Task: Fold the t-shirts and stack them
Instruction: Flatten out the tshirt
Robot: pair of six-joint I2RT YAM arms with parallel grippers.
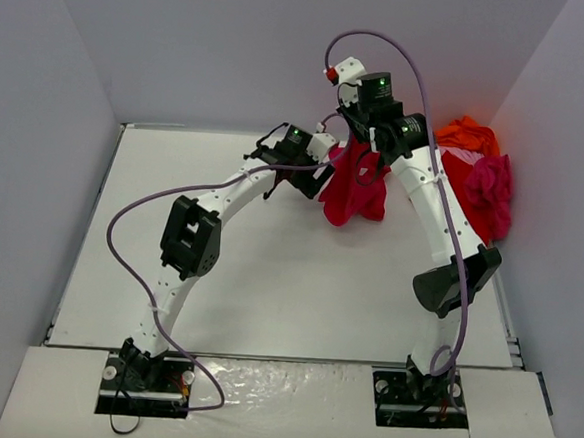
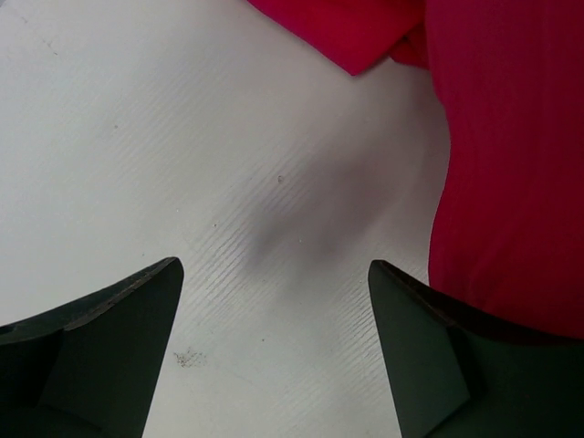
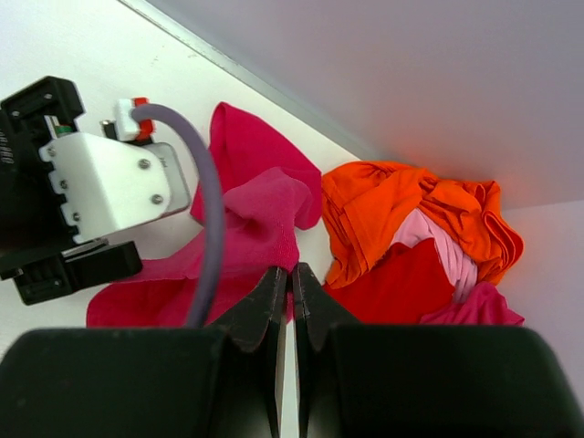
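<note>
A crimson pink-red t-shirt hangs bunched above the table's back middle, pinched at its top by my right gripper, whose jaws are shut on a fold of the cloth. In its own wrist view my right gripper has its tips pressed together on that fold. My left gripper hovers just left of the hanging shirt. It stands open over bare table, and the crimson cloth lies beside its right finger. Orange, red, pale pink and magenta t-shirts lie heaped at the back right.
The heap of shirts lies against the right wall in the back right corner. Grey walls enclose the white table on three sides. A purple cable loops from the left arm over the table's left part.
</note>
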